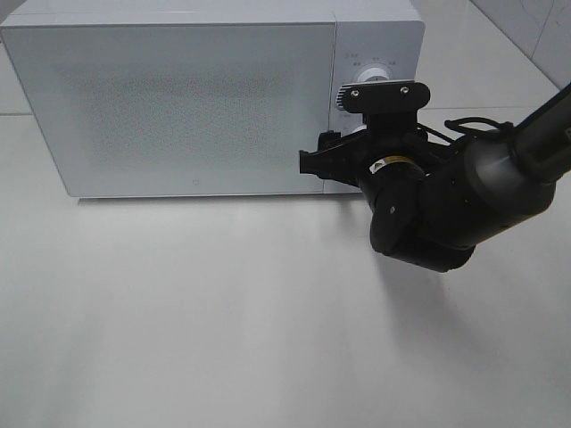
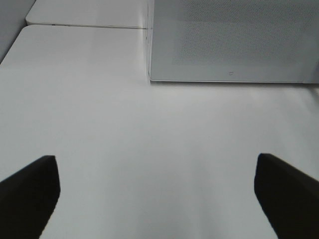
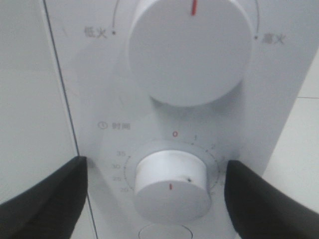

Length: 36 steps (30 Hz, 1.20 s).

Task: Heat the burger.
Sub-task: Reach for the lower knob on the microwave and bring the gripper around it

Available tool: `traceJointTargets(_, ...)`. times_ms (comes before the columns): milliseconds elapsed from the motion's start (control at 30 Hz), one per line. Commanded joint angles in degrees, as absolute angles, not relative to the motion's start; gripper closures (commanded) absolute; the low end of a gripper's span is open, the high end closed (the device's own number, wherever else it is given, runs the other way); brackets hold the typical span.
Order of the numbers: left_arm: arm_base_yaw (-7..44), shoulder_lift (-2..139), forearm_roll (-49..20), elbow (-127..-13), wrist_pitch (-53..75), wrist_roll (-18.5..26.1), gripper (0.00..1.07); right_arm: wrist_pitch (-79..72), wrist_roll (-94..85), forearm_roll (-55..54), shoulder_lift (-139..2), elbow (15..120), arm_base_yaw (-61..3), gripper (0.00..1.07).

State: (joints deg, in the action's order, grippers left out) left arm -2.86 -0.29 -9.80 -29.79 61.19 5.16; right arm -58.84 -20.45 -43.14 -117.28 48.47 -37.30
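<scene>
The burger is out of view. A white microwave [image 1: 196,107] stands at the back of the table with its door closed. My right gripper [image 1: 350,152] is up against its control panel. In the right wrist view the gripper [image 3: 158,163] stands open, its two black fingers [image 3: 50,199] on either side of the lower timer knob [image 3: 172,186], with a gap on each side. The knob's red mark points up, toward the 0. Above it is the larger power knob [image 3: 189,50]. My left gripper [image 2: 155,158] is open over bare table, holding nothing.
The microwave's left front corner [image 2: 149,77] shows in the left wrist view, beyond a stretch of white tabletop [image 2: 99,124]. A second white surface [image 2: 84,17] adjoins the table behind it. The right arm [image 1: 500,178] reaches in from the right edge.
</scene>
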Motion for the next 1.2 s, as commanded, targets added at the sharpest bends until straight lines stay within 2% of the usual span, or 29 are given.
traceJointTargets(33,-3.0,-1.1,-10.3,-29.7,61.3,4.9,0.08,-60.8,-20.4,-41.5,-116.6,49.4,-36.8,0.43)
traceJointTargets(67,-3.0,-1.1,-10.3,-29.7,61.3,4.9,0.08,-60.8,-20.4,-41.5,-116.6,49.4,-36.8,0.43)
traceJointTargets(133,-3.0,-1.1,-10.3,-29.7,61.3,4.9,0.08,-60.8,-20.4,-41.5,-116.7,49.4,-36.8,0.58)
traceJointTargets(167,-3.0,-1.1,-10.3,-29.7,61.3,4.9,0.08,-60.8,-20.4,-41.5,-116.7,49.4,-36.8,0.58)
traceJointTargets(200,-3.0,-1.1,-10.3,-29.7,61.3,4.9,0.08,-60.8,-20.3,-41.5,-116.7,49.4,-36.8,0.71)
traceJointTargets(233,-3.0,-1.1,-10.3,-29.7,61.3,4.9,0.08,-60.8,-20.3,-41.5,-116.7,49.4,-36.8,0.71)
traceJointTargets(267,-3.0,-1.1,-10.3,-29.7,61.3,4.9,0.08,-60.8,-20.3,-41.4,-116.7,49.4,-36.8,0.85)
traceJointTargets(300,-3.0,-1.1,-10.3,-29.7,61.3,4.9,0.08,-60.9,-20.3,-41.1,-116.7,49.4,-36.8,0.93)
traceJointTargets(333,-3.0,-1.1,-10.3,-29.7,61.3,4.9,0.08,-60.9,-20.3,-41.1,-116.7,49.4,-36.8,0.93)
traceJointTargets(367,-3.0,-1.1,-10.3,-29.7,61.3,4.9,0.08,-61.4,-20.3,-39.8,-116.7,49.4,-36.8,1.05)
traceJointTargets(400,-3.0,-1.1,-10.3,-29.7,61.3,4.9,0.08,-61.4,-20.2,-37.9,-116.7,49.4,-36.8,1.07)
traceJointTargets(867,-3.0,-1.1,-10.3,-29.7,61.3,4.9,0.08,-63.8,-18.7,-36.9,-116.7,49.4,-36.8,1.07)
traceJointTargets(1100,-3.0,-1.1,-10.3,-29.7,61.3,4.9,0.08,-65.7,-5.4,-33.7,-116.7,49.4,-36.8,1.07)
traceJointTargets(1200,-3.0,-1.1,-10.3,-29.7,61.3,4.9,0.08,-66.9,6.9,-29.0,-116.7,49.4,-36.8,1.07)
